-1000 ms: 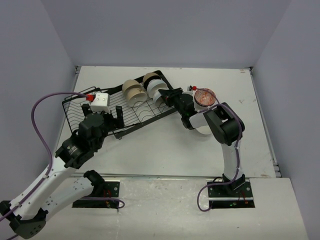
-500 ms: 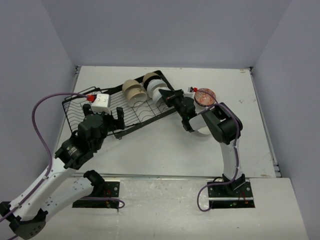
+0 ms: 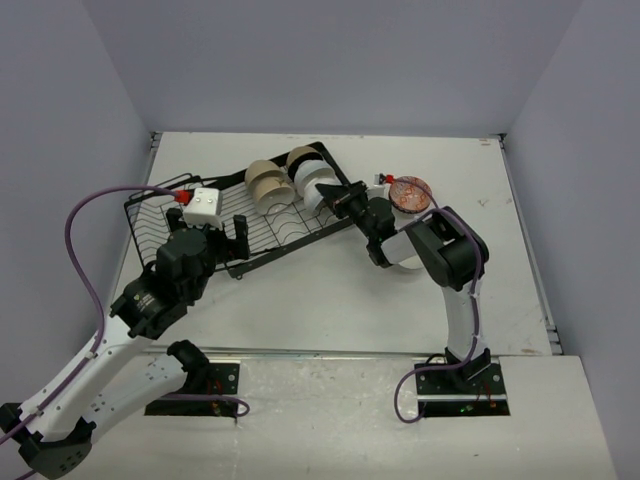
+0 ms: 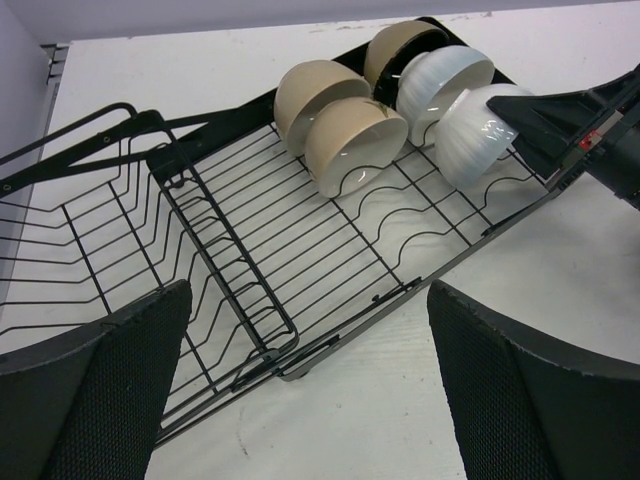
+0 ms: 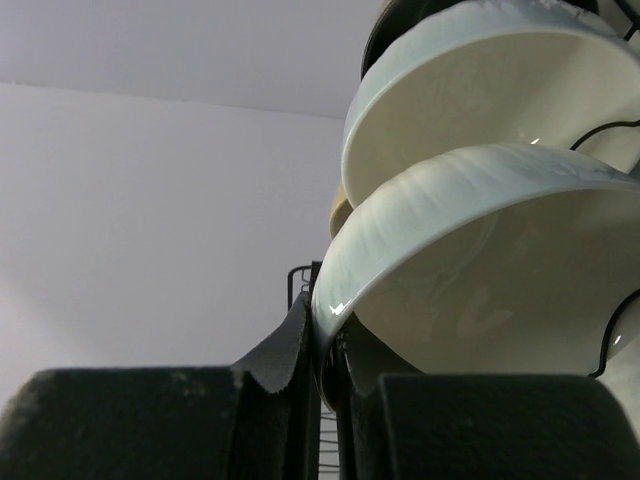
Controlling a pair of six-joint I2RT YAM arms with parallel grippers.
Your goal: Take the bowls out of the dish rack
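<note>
Dish rack [image 3: 262, 222] is laid lengthwise 8–2 o'clock. White bowl [image 5: 480, 270] at 2 o'clock end is rim-pinched by R gripper [image 5: 322, 338]; L gripper [image 4: 310, 340] wide.

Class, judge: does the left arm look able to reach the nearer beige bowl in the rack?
Probably yes: the left gripper is open and only bare wires of the dish rack lie between it and that beige bowl.
</note>
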